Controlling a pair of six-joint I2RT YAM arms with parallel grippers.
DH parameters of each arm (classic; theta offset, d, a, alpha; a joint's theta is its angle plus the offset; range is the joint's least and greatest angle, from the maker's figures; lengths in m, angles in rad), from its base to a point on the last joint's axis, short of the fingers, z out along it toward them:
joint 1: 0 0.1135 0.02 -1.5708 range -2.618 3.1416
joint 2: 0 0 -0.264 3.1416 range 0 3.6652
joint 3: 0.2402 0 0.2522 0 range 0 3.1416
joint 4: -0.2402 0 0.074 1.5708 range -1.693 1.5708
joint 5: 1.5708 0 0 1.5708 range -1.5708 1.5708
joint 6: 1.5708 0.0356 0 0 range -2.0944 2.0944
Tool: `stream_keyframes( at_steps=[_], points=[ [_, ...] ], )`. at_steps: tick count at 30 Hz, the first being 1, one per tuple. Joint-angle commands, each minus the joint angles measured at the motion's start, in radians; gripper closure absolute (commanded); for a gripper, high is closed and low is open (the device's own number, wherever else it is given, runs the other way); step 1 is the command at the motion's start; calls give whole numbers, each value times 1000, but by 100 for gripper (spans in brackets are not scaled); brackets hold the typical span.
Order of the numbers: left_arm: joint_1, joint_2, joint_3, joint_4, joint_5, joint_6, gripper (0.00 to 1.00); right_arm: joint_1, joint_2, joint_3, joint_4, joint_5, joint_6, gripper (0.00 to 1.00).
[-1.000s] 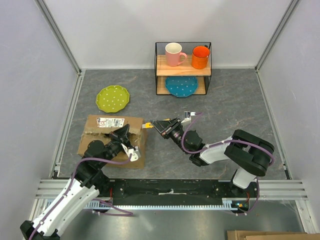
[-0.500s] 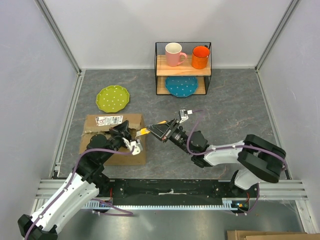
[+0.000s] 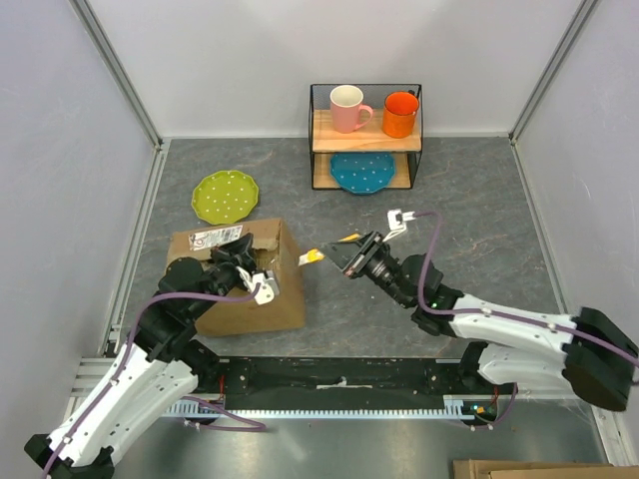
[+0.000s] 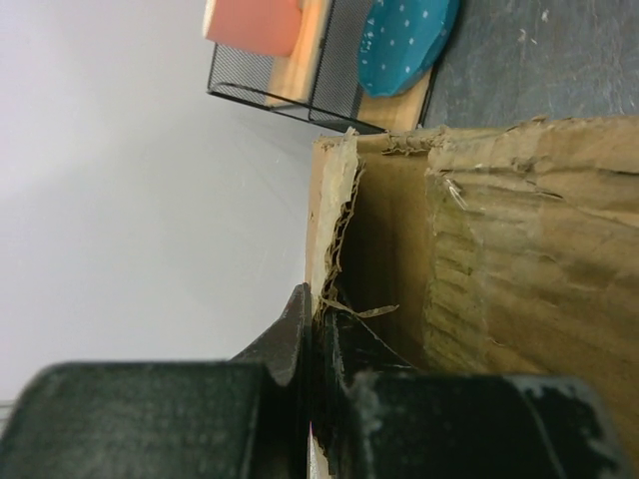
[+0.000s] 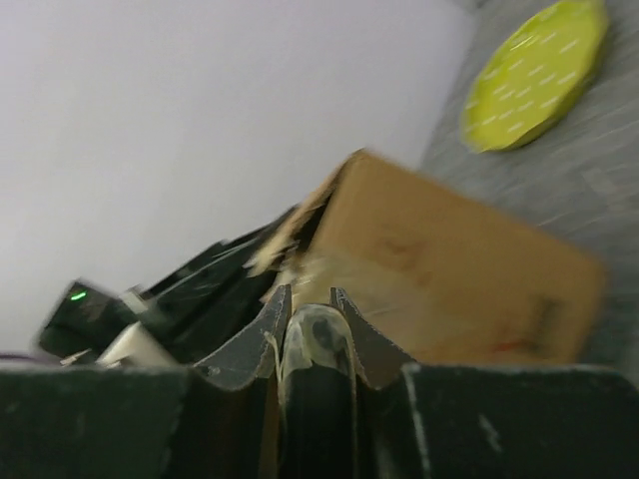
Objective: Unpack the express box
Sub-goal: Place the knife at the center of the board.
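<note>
The express box, brown cardboard with a white label printed in red, stands tilted at the near left with its torn top open. My left gripper is shut on the box's ragged top edge; the left wrist view shows the jaws pinching that cardboard wall. Just right of the box, my right gripper is shut on a small cutter with a yellow and white tip pointing at the box's right side. In the right wrist view the cutter sits between the fingers, the box right behind it.
A green dotted plate lies behind the box. At the back stands a black wire shelf with a pink mug, an orange mug and a blue dotted plate underneath. Walls close in left and right.
The box has been lifted and tipped by my left gripper, its right end swinging nearer and rightward. My right arm has stretched out to the right, its gripper backing slightly away with the cutter.
</note>
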Motion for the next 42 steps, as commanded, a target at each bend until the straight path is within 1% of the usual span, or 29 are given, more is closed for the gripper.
stream_keyframes(
  at_steps=[1,2,3,4,5,7,10,14,17,18,20,21,22,23,24,25,27,30,31,33,34,36,37,38,39,40,42],
  points=[
    [-1,40,153,-15,57,-36,98,-100,-123,37,-397,156,-197,100],
    [-1,37,148,-26,69,-34,98,-129,-128,23,-399,153,-199,100],
    [-1,31,141,-25,93,-28,98,-160,-130,8,-390,112,-187,100],
    [-1,26,129,-26,104,-26,98,-225,-124,-36,-357,83,-164,100],
    [-1,23,109,-31,116,-28,98,-253,-113,-52,-312,54,-149,100],
    [-1,21,95,-31,132,-23,98,-327,-53,-81,-274,-20,-129,100],
    [1,27,73,-26,133,-8,98,-399,37,-107,-192,-69,-106,100],
    [-1,29,15,12,147,49,98,-465,132,-109,-117,-86,-102,100],
    [-1,52,-2,47,149,78,98,-524,209,-98,-86,-134,-93,100],
    [-1,61,-6,57,150,86,98,-534,247,-96,-83,-140,-78,98],
    [-2,87,-13,80,162,109,98,-566,287,-107,-36,-175,-55,76],
    [-2,95,-13,90,166,113,98,-579,324,-104,-31,-204,-35,54],
    [-4,106,-8,112,166,115,98,-580,335,-104,-39,-215,-33,34],
    [-6,121,-2,120,161,119,98,-580,340,-102,-49,-227,-33,24],
    [-6,130,4,126,158,119,98,-580,337,-104,-63,-230,-36,10],
    [-6,138,13,133,155,121,98,-580,329,-106,-101,-227,-38,2],
    [-9,156,23,144,149,126,98,-580,286,-106,-147,-215,-40,2],
    [-18,176,36,159,138,135,98,-580,205,-90,-276,-214,-52,2],
    [-22,184,44,166,132,138,98,-580,179,-86,-360,-214,-59,2],
    [-39,198,53,179,104,145,98,-582,113,-83,-457,-214,-55,2],
    [-44,210,64,182,98,145,98,-580,91,-86,-526,-238,-35,2],
    [-52,221,75,186,93,150,98,-580,33,-131,-562,-284,34,2],
    [-55,224,81,186,92,152,98,-580,18,-148,-572,-349,64,2],
    [-61,224,82,186,87,161,98,-580,-8,-153,-600,-376,84,2],
    [-62,221,85,186,87,161,98,-579,-21,-139,-637,-394,70,2],
    [-64,216,87,184,84,161,98,-579,-35,-126,-743,-401,47,2],
    [-65,209,90,186,81,155,98,-577,-103,-58,-895,-346,-53,2]
  ],
)
